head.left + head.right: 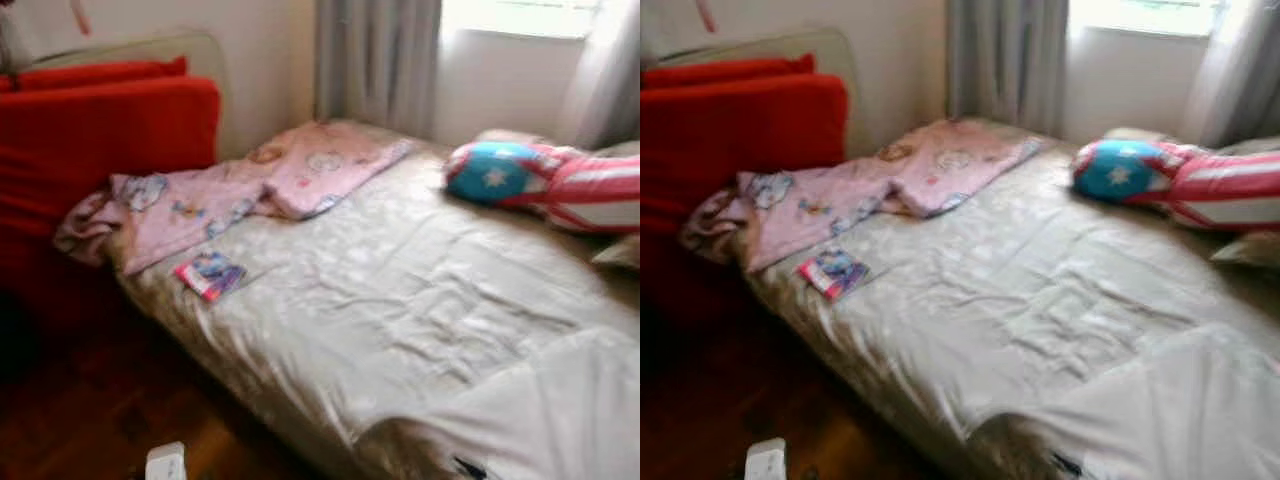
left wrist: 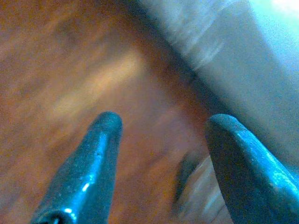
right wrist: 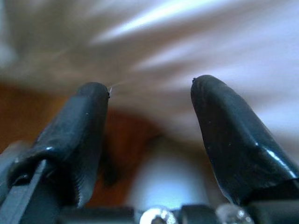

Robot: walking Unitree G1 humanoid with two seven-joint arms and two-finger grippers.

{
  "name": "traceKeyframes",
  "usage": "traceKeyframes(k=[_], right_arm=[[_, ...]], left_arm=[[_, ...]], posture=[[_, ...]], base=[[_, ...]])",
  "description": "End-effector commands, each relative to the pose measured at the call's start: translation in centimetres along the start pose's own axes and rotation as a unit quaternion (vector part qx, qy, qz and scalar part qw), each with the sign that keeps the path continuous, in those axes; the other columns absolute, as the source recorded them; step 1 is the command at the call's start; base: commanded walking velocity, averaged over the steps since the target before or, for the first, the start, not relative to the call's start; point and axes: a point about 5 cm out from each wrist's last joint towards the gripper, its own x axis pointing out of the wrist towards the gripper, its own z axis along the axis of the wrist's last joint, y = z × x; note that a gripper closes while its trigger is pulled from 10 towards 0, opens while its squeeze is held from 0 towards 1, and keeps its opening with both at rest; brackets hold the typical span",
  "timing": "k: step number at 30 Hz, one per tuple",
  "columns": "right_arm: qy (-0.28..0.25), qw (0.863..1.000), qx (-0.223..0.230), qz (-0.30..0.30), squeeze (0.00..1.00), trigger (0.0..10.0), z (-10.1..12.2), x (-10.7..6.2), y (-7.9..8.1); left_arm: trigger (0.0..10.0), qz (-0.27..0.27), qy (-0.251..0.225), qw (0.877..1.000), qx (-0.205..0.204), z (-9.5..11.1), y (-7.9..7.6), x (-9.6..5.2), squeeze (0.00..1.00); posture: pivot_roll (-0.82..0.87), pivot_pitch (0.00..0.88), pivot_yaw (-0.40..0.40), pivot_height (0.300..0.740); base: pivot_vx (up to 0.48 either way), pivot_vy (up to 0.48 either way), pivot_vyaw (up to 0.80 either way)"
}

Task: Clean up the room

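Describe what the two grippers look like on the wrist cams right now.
The left gripper has two long, glossy black fingers that taper to rounded tips, tinted bluish by the light. The right gripper has the same pair of black fingers; one shows a ribbed inner pad, and metal screw heads sit at the base between them. No cables or markings can be made out.

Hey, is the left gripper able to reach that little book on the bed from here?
Probably not yet: the left gripper hangs open above the wooden floor, while the book lies uncovered near the bed's edge.
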Motion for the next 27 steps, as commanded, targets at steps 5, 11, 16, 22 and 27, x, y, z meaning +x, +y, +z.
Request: traceKeyframes(k=[5,11,16,22,27], right_arm=[[-0.202,0.979,-0.036,0.012,0.00,10.0,12.4,0.9,1.4],[-0.343,0.926,-0.106,0.115,0.00,10.0,23.3,-1.2,7.1],[-0.398,0.889,-0.157,0.165,0.00,10.0,29.6,-4.1,12.5],[-0.297,0.941,-0.083,0.143,0.00,10.0,22.1,-0.5,9.8],[-0.215,0.972,-0.048,0.078,0.00,10.0,15.0,1.1,4.7]], left_arm=[[10.0,0.082,-0.242,0.963,-0.085,18.2,6.8,1.9,0.00],[10.0,0.156,-0.338,0.928,0.001,23.7,10.4,-0.6,0.00],[10.0,0.154,-0.262,0.951,-0.050,15.0,10.8,-0.4,0.00],[10.0,0.126,-0.129,0.979,-0.091,11.1,8.6,1.6,0.00],[10.0,0.052,-0.130,0.990,-0.012,11.4,6.1,2.1,0.00]], posture=[[0.05,0.000,-0.072,0.740],[0.29,0.000,-0.210,0.740],[0.24,0.000,-0.260,0.740],[0.15,0.000,-0.146,0.740],[0.06,0.000,-0.072,0.740]], base=[[0.000,0.000,0.00],[0.000,0.000,0.00],[0.000,0.000,0.00],[0.000,0.000,0.00],[0.000,0.000,0.00]])
